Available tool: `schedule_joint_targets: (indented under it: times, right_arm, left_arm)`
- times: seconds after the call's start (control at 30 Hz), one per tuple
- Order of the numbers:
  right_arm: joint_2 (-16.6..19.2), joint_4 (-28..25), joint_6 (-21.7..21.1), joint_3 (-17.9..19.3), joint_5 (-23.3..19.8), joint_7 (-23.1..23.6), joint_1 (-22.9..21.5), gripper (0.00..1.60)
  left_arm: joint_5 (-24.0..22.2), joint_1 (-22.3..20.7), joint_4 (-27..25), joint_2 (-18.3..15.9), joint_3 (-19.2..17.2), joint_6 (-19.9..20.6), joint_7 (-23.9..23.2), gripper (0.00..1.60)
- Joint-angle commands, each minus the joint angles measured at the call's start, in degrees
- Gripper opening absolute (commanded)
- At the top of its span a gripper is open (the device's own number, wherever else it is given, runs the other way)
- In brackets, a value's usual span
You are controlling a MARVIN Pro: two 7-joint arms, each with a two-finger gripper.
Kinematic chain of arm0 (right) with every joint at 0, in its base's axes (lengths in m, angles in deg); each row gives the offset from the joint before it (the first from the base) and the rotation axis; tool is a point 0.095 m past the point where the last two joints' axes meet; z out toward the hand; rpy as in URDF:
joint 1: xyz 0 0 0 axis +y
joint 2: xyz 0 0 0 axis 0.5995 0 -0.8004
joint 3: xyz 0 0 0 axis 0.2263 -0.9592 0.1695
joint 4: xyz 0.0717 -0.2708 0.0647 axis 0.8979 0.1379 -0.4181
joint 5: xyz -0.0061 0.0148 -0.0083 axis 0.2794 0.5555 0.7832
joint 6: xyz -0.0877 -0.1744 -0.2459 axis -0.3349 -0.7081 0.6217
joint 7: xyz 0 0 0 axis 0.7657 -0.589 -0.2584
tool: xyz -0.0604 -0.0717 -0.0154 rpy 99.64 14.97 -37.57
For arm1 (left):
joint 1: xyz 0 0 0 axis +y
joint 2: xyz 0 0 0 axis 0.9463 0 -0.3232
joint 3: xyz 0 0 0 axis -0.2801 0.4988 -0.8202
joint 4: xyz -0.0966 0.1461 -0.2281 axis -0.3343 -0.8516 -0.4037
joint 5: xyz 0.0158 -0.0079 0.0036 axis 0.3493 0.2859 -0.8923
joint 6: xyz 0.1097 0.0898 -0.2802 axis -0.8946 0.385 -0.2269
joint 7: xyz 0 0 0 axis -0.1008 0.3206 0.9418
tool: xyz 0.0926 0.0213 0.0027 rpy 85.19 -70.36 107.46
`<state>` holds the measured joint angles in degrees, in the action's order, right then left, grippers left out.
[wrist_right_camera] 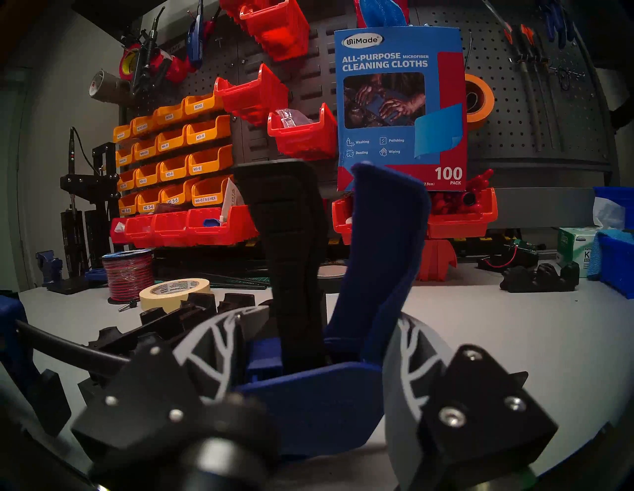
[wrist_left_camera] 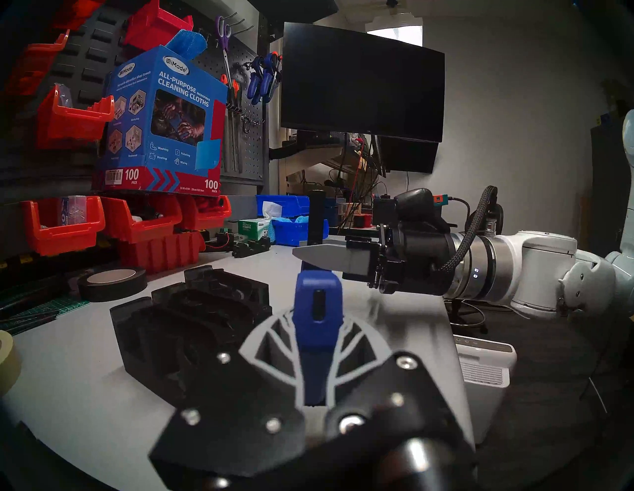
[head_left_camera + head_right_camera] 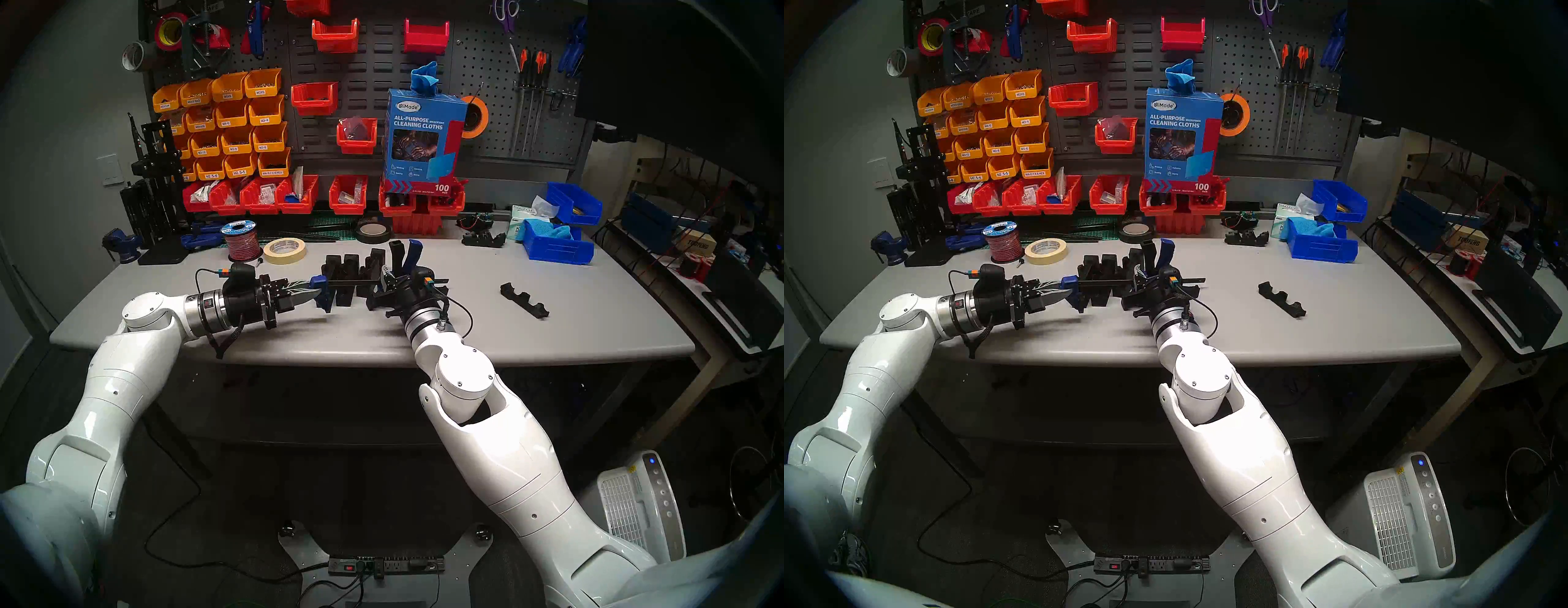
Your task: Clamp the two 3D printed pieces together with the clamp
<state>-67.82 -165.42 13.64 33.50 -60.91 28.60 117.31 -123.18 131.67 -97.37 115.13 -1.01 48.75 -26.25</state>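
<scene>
Black printed pieces (image 3: 352, 278), two, sit under one clamp (image 3: 365, 281); both grippers' jaws grip it.

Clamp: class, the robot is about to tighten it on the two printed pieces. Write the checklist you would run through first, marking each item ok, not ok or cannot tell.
1. Left gripper shut on the blue end of the clamp: ok.
2. Right gripper closed around the clamp's handle body: ok.
3. Blue trigger upright and standing apart from the black handle, free to squeeze: ok.
4. Two printed pieces sitting between the clamp's ends, not just beside the bar: cannot tell.
5. Pieces butted against each other: cannot tell.
</scene>
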Motion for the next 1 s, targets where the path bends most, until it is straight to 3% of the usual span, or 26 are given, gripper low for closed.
schedule_joint_targets:
  times: [0.0, 0.97]
  right_arm:
    - [0.8, -2.7, 0.1, 1.1, -0.3, 0.4, -0.7, 0.0]
    - [2.7, -3.1, -0.5, 2.5, -0.6, 1.3, -0.9, 0.0]
  left_arm:
    - [-1.0, -2.8, -0.1, -0.5, -2.0, -0.2, 0.9, 0.0]
    - [-0.7, -3.2, 0.6, -0.2, -2.2, -0.3, 0.8, 0.0]
